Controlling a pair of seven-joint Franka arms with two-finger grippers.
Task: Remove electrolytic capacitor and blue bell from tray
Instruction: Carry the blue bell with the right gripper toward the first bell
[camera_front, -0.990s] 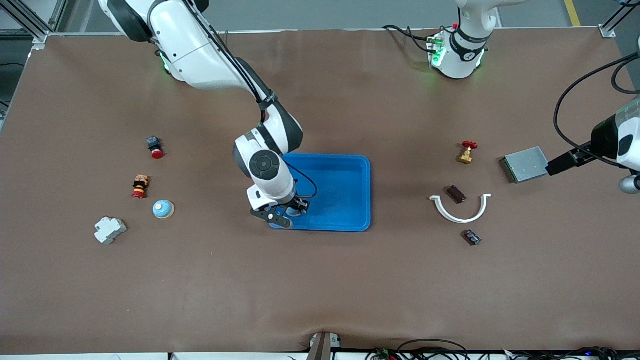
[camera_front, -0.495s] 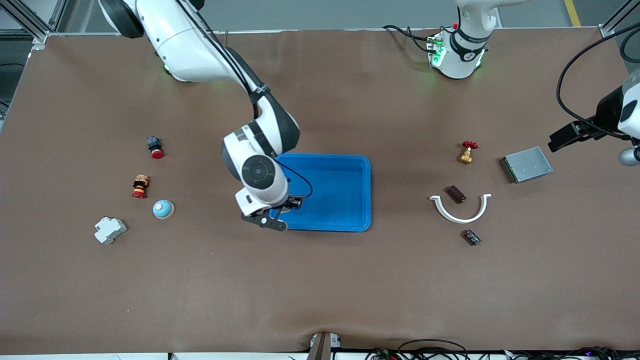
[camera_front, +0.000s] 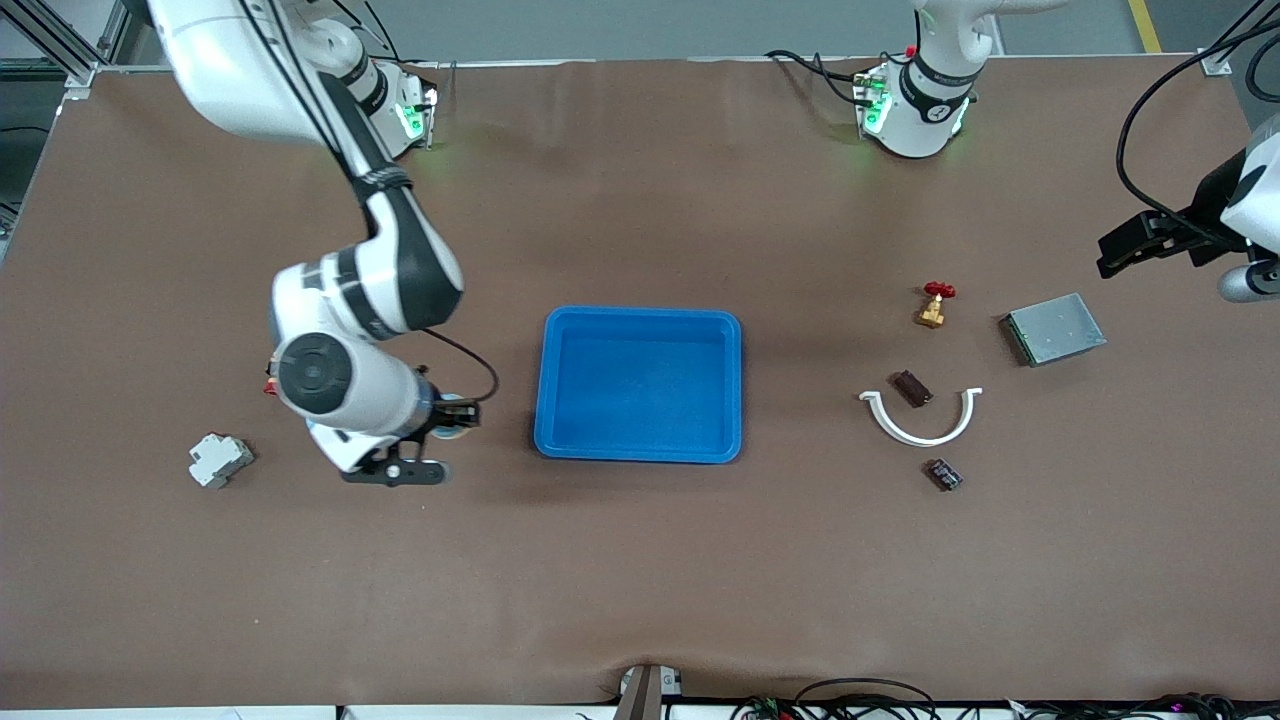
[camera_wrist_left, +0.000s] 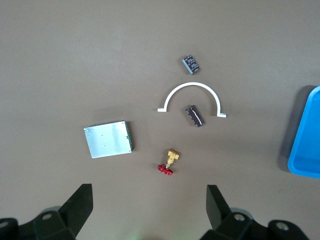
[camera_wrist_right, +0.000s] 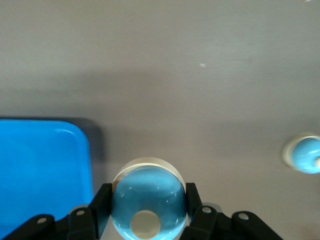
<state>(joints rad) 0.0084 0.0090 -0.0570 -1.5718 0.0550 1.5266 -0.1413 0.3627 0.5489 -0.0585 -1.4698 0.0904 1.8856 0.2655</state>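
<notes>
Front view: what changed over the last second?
The right gripper, jaws shut on a blue bell, swung from over the blue tray toward the right arm's end. The left gripper, jaws open, drew off the metal box. The valve and white clip stayed put.

Blue tray (camera_front: 738, 385) rim between right tool (camera_front: 447, 418) w/ bell (camera_wrist_right: 148, 202) and capacitors (camera_front: 911, 388).

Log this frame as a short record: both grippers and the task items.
right gripper: shut on blue bell, over the table beside the blue tray
left gripper: open, empty, waiting over the left arm's end of the table
capacitor: on the table, by the white arc
second bell: on the table
</notes>
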